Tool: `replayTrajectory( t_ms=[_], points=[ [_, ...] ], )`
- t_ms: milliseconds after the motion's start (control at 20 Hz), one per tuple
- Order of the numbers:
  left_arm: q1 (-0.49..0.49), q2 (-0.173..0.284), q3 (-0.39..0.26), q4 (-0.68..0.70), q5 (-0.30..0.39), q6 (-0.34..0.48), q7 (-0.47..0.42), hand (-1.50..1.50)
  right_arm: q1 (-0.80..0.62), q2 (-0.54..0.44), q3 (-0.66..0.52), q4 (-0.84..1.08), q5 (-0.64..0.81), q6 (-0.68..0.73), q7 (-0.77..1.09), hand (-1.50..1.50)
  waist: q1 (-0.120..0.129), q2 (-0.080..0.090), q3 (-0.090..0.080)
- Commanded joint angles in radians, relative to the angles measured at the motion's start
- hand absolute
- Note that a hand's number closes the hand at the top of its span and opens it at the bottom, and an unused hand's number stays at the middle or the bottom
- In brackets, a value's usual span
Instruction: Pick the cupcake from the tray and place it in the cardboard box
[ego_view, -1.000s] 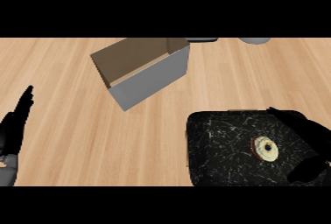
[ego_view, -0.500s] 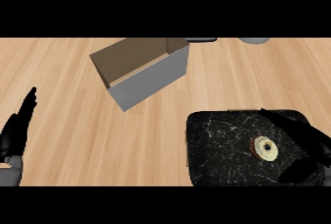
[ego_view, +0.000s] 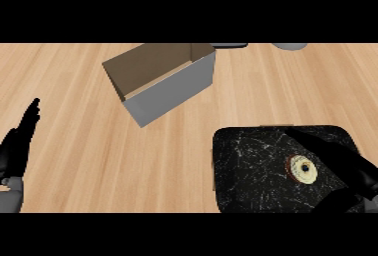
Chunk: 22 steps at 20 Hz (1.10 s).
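The cupcake (ego_view: 303, 168) lies on the black marbled tray (ego_view: 251, 170) at the lower right, its pale top with a reddish rim facing up. My right hand (ego_view: 345, 165) sits over the tray's right side, fingers stretched past the cupcake on its far side and thumb low near the tray's front edge; the cupcake lies in the gap between them. The fingers are straight, not curled round it. The open cardboard box (ego_view: 162, 80) stands tilted at the upper middle of the wooden counter. My left hand (ego_view: 18, 145) rests open at the left edge, fingers up.
A grey object (ego_view: 290, 46) and a dark flat thing (ego_view: 229, 45) show at the counter's far edge. Bare wood lies between the box and the tray.
My right hand has slid a little left and down over the tray, nearer round the cupcake. My left hand has stayed about where it was at the left edge.
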Motion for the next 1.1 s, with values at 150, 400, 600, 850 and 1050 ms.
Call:
replayTrajectory(
  t_ms=[150, 400, 600, 850, 1050],
  points=[
    [0.013, 0.007, 0.035, -0.012, 0.001, -0.045, -0.001, 0.0, -0.041, 0.061, 0.044, 0.095, 0.119, 0.013, 0.068, -1.5, 0.007, 0.001, 0.0],
    [0.012, -0.049, 0.019, -0.043, -0.033, -0.024, 0.009, 0.0, -0.075, 0.077, 0.002, 0.172, 0.137, 0.045, 0.055, -1.5, 0.006, 0.001, 0.0],
    [-0.009, -0.03, 0.041, 0.022, -0.045, -0.032, -0.008, 0.0, -0.039, 0.138, 0.086, 0.221, 0.298, -0.165, 0.0, 1.5, 0.005, 0.002, 0.001],
    [-0.022, -0.038, 0.041, 0.001, -0.055, -0.029, 0.003, 0.0, -0.176, 0.13, 0.02, 0.336, 0.353, -0.266, -0.049, 1.5, 0.011, 0.002, 0.001],
    [0.002, -0.06, 0.059, 0.082, -0.051, -0.023, -0.106, 0.0, -0.088, 0.132, 0.042, 0.222, 0.421, -0.348, -0.053, 1.5, 0.0, 0.001, 0.0]
  ],
)
